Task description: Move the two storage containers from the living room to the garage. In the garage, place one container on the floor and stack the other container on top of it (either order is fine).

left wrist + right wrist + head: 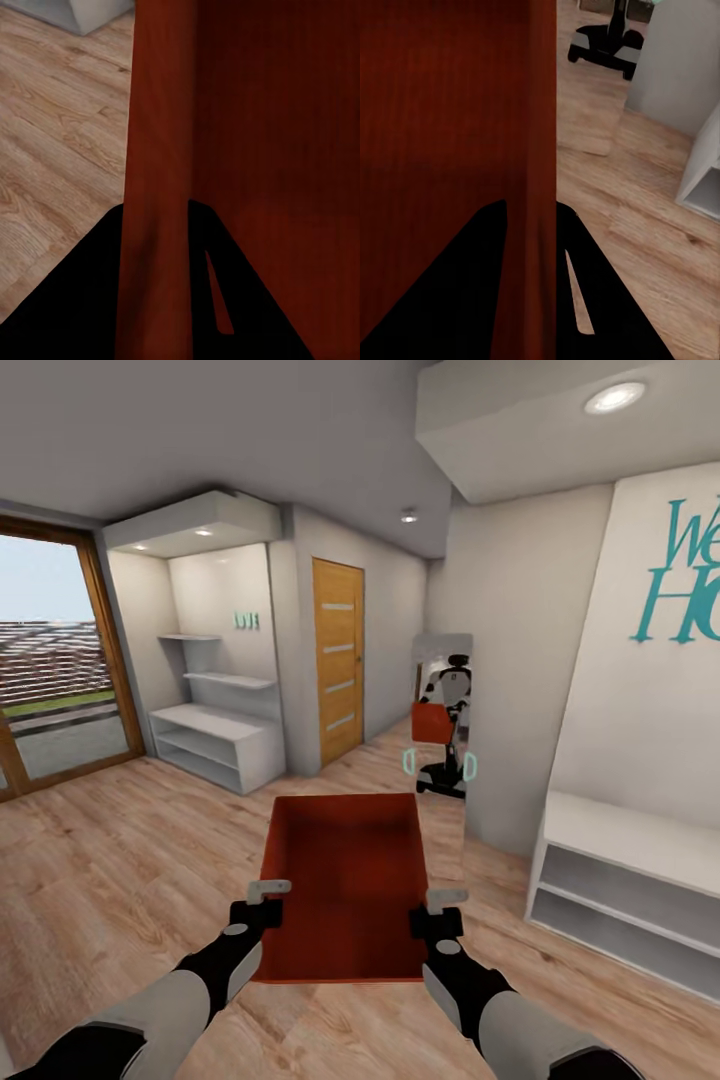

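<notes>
Pale wood-plank floor, hallway with one wooden door | one storage container held before a standing mirror | left gripper clamped on its left wall | right gripper clamped on its right wall | two white shelf units flank it.

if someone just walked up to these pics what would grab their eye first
The orange-red storage container, held out front over the pale wood-plank floor, with the left gripper and the right gripper each clamped on a side wall. Next, the tall mirror ahead, reflecting the robot with its bin. Then the teal lettering on the white wall at right.
</notes>
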Robot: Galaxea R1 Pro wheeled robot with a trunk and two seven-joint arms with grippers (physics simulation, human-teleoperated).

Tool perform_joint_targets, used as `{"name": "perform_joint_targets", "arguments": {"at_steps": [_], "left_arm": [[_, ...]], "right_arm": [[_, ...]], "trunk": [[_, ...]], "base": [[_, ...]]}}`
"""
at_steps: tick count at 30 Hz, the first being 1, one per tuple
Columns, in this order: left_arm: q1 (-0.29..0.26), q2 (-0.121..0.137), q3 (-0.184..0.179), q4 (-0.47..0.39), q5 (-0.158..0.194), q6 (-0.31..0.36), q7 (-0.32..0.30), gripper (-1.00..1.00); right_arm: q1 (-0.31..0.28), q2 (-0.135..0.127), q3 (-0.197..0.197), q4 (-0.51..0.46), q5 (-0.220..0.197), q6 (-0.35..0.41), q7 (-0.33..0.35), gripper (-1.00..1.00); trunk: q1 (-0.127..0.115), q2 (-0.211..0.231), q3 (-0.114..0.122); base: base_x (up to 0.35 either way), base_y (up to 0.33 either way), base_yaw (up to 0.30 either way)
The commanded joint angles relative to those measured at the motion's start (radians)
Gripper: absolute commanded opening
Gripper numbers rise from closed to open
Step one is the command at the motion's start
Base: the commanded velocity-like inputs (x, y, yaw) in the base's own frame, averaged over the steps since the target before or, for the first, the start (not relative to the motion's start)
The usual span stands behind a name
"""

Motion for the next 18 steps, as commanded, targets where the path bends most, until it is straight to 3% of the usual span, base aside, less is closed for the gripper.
{"name": "perform_joint_targets", "arguments": {"at_steps": [1, 18], "left_arm": [[-0.001, 0.011, 0.057, -0.002, 0.02, -0.031, 0.105, -1.0], [-0.001, 0.011, 0.057, -0.002, 0.02, -0.031, 0.105, -1.0]], "right_arm": [[0.0, -0.068, -0.045, 0.004, -0.018, -0.007, -0.016, -1.0], [0.0, -0.068, -0.045, 0.004, -0.018, -0.009, -0.017, -1.0]], "trunk": [[0.001, 0.0, 0.0], [0.001, 0.0, 0.0]], "base": [[0.324, 0.0, 0.001], [0.324, 0.0, 0.007]]}}
